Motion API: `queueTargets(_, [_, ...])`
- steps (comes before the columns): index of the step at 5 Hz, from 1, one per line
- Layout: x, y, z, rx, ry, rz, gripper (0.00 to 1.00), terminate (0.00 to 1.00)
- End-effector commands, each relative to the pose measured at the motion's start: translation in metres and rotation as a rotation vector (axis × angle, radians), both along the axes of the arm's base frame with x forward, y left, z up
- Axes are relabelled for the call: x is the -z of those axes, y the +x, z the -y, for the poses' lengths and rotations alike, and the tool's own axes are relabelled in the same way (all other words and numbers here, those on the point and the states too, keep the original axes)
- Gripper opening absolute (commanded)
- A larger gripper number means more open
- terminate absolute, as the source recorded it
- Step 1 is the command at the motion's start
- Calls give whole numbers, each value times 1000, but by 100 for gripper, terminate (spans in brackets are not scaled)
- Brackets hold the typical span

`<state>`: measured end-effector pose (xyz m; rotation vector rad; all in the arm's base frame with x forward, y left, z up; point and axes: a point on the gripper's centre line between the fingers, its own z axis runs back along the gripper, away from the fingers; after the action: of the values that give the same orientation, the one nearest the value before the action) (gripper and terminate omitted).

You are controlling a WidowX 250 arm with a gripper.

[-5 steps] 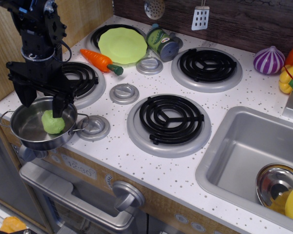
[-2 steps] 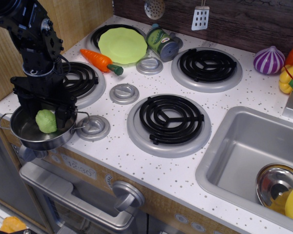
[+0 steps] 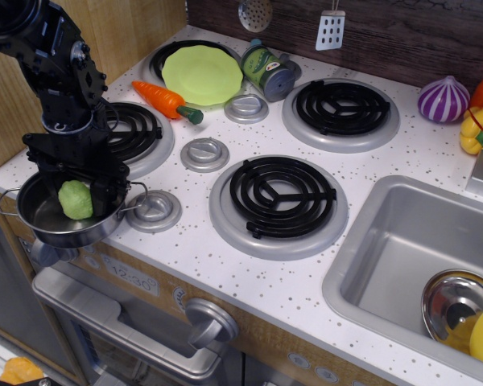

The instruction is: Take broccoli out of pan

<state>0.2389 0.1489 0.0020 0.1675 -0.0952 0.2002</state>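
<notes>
Fingers [image 3: 74,193] point straight down into the pan [image 3: 36,217], one dark pad at approx 9 o'clock of the broccoli [image 3: 76,199] and one at 3 o'clock, w/ the lump sitting right between them. They look narrowed onto it, pads at or v. near its sides; can't tell for sure if the squeeze is firm. Broccoli is inside the pan, about in the middle of the bowl, and looks to sit well below rim height, so prob. at or near the pan floor. No clear long axis, it's a rounded blob, slightly taller than wide, so grip angle matters little; way out is straight up, then toward 3 o'clock.

Broccoli: pale lime, rough matte skin, soft-looking toy. Pan: shallow shiny steel, thin wire loop handles, mirror-slick wall, perched at the front-left corner of the surface [image 3: 249,265], which is white speckled laminate. Black coil burner [image 3: 141,129] just behind at 12 o'clock, silver knob cap [image 3: 154,211] touching-close at 3 o'clock
</notes>
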Motion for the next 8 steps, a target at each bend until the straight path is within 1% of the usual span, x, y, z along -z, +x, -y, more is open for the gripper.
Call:
queueTargets(1, [-6,15,-3,7,23,41,0,0])
queueTargets(2, [-20,18,-3,6,47,22,0,0])
queueTargets(4, [-65,16,1,-12,82,-64,0,0])
queueTargets(5, [-78,20,-3,-2,138,-51,0,0])
queueTargets(6, [-70,39,-16,50,170,-11,0,0])
queueTargets(7, [-65,69,-28,123,200,5,0,0])
queueTargets(8, [-58,93,-35,193,181,8,0,0])
